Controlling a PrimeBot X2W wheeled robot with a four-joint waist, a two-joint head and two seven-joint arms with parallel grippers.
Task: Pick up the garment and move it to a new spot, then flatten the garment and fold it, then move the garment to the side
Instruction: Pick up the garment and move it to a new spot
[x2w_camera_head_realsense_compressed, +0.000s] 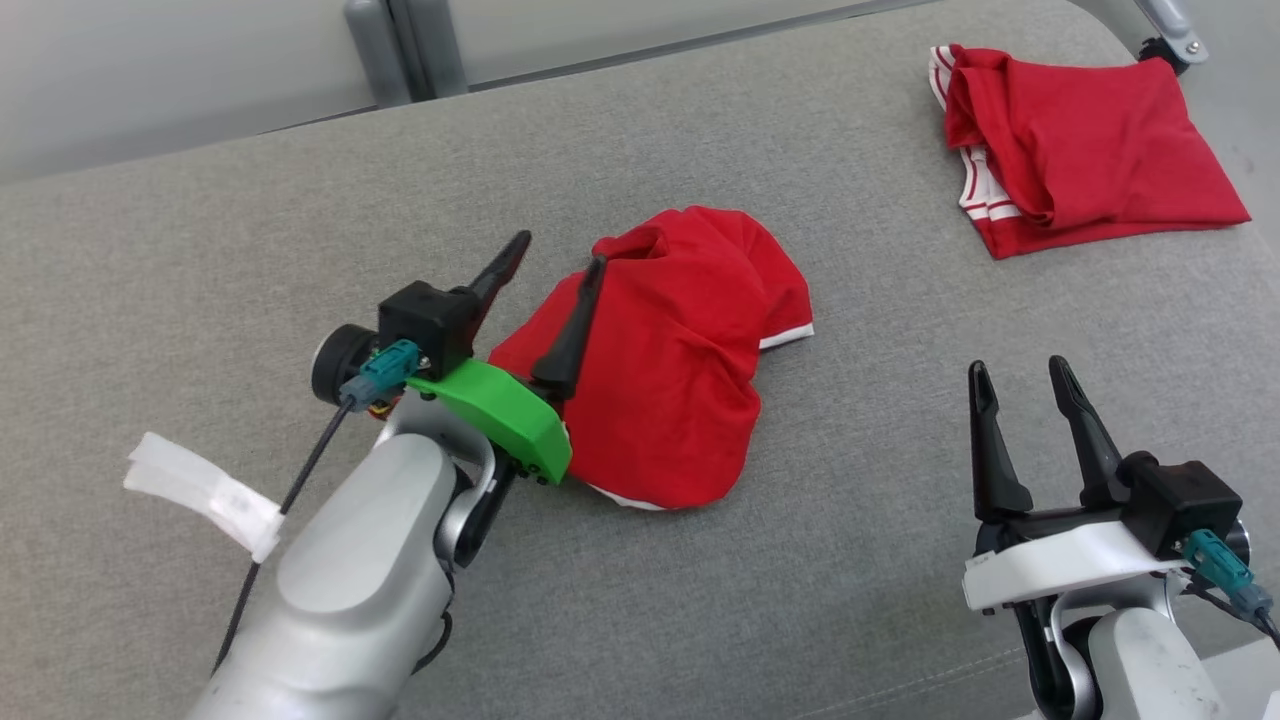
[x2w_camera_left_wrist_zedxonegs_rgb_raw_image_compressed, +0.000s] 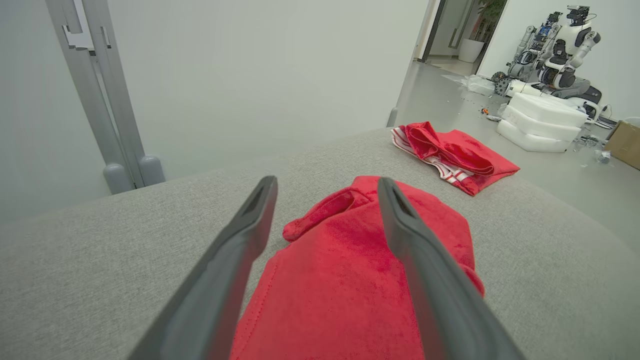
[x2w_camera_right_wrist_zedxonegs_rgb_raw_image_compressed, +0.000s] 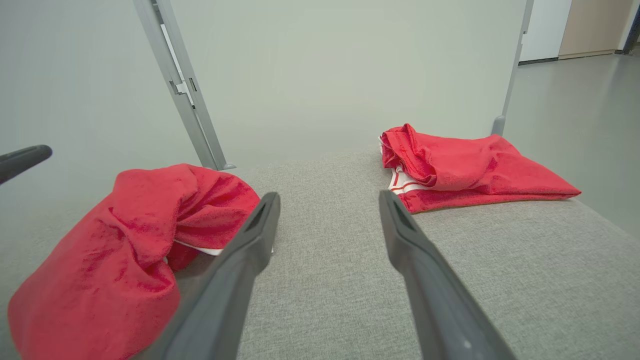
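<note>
1. The crumpled red garment (x2w_camera_head_realsense_compressed: 680, 370) lies mid-way across the grey cushion (x2w_camera_head_realsense_compressed: 200, 250), just beneath and ahead of the left gripper (x2w_camera_head_realsense_compressed: 559, 253), whose fingers are spread wide and grip nothing.
2. The right gripper (x2w_camera_head_realsense_compressed: 1018, 368), equally wide and empty, sits well apart on its right.

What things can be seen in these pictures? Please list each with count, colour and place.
cushion: one, grey, under both garments
crumpled garment: one, red with white trim, middle of the cushion
folded garment: one, red with white stripes, cushion's far right corner
metal frame: one, grey, behind the cushion
foam blocks: three, white, stacked on the floor
other robots: several, white and dark, by the far wall
left gripper: one, dark, open, at the crumpled garment's left edge
right gripper: one, dark, open, over bare cushion, near right
</note>
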